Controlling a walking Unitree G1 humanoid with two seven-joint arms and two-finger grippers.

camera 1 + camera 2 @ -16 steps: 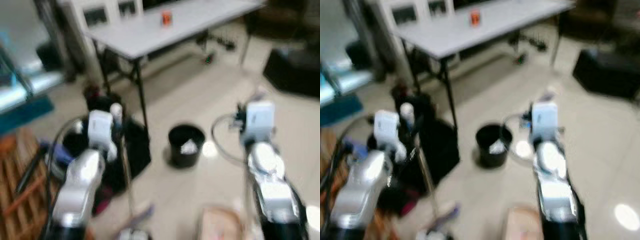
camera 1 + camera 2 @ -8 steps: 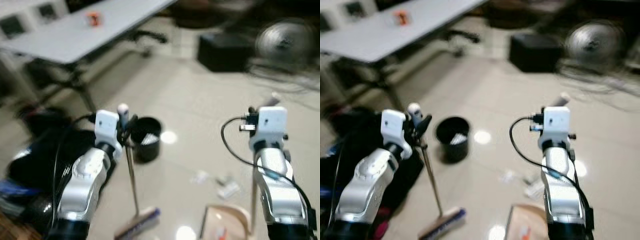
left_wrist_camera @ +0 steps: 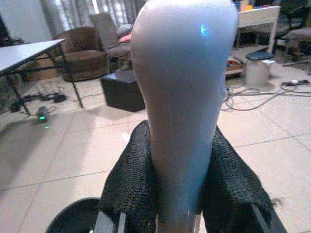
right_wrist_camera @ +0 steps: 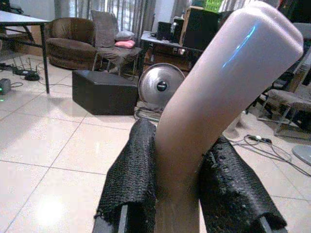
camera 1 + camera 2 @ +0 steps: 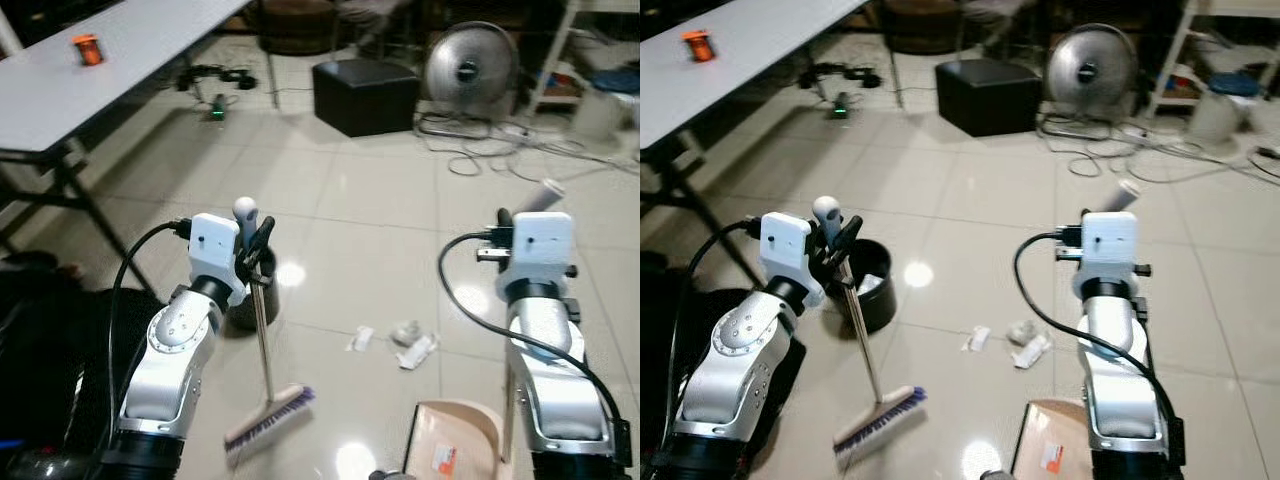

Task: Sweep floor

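My left gripper [image 5: 254, 243] is shut on the top of a broom handle [image 3: 182, 73], its black fingers [image 3: 127, 182] pressed to both sides. The broom's purple-bristled head [image 5: 268, 424] rests on the tiles in front of me. My right gripper [image 4: 179, 162] is shut on the beige handle [image 4: 228, 73] of a dustpan, whose pan [image 5: 450, 442] sits low on the floor at the right. Crumpled paper scraps [image 5: 404, 334] lie on the tiles between broom and dustpan. A black bin [image 5: 866, 286] stands just behind my left arm.
A black box [image 5: 365, 96], a floor fan [image 5: 465, 62] and loose cables [image 5: 480, 152] lie farther ahead. A grey folding table [image 5: 120, 55] with an orange item [image 5: 88, 48] stands at the left. A black bag [image 5: 40, 350] lies by my left side.
The whole view has swung to the right and sharpened, bringing the fan, box and paper scraps into sight. Both grippers keep the same hold on broom and dustpan handles.
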